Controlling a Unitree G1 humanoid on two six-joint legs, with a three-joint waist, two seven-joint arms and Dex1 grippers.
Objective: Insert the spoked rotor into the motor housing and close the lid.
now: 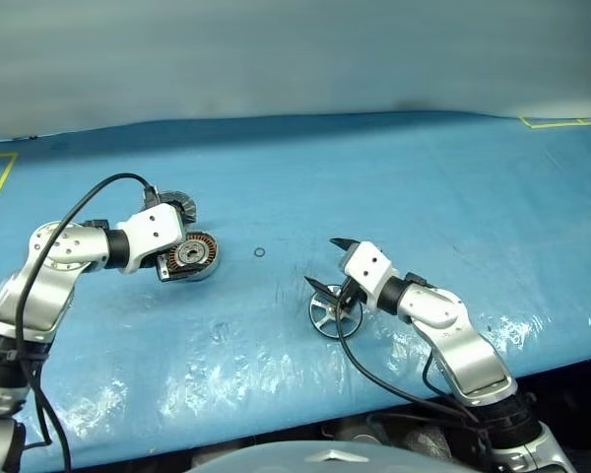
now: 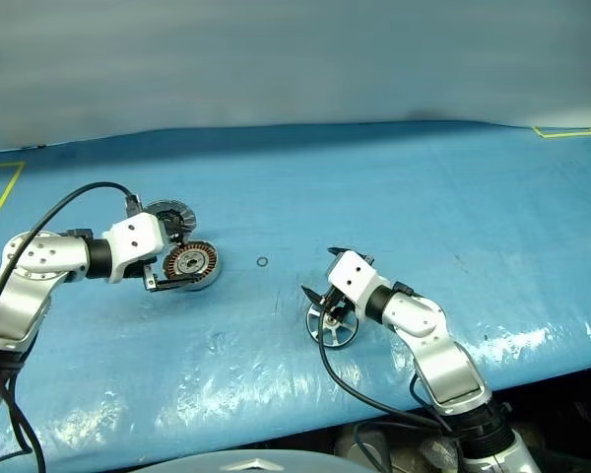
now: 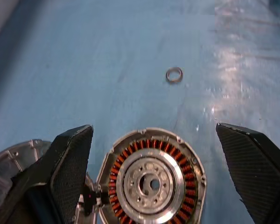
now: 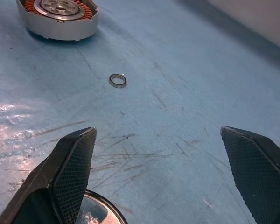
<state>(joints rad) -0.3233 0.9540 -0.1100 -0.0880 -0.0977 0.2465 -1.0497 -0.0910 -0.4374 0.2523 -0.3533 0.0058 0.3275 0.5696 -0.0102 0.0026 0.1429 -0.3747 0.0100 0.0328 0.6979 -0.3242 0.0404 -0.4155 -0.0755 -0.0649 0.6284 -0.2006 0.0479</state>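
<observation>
From the head camera, the left pincer (image 2: 164,268) is hovering at the motor housing (image 2: 192,263), its fingers standing wide apart and gripping nothing; the housing is lying flat on the blue worktop (image 2: 424,187), copper windings facing up; the lid (image 2: 167,214) is lying just behind the housing, partly hidden by the left wrist; a small ring (image 2: 262,262) is resting on the worktop between the two arms, apart from both; the right pincer (image 2: 319,274) is poised over the far edge of the spoked rotor (image 2: 332,325), fingers spread and empty; the rotor is lying flat, well to the right of the housing.

Through the left wrist camera, the two black fingers (image 3: 72,158) are standing far apart on either side of the motor housing (image 3: 151,179), not touching it; the lid's ribbed rim (image 3: 18,154) is peeking out beside one finger; the small ring (image 3: 174,74) is sitting farther out.

Through the right wrist camera, the fingers (image 4: 74,163) are splayed wide with bare worktop between them; the rim of the spoked rotor (image 4: 100,212) is showing just beside one finger; the small ring (image 4: 117,80) and the motor housing (image 4: 60,21) are lying beyond.
</observation>
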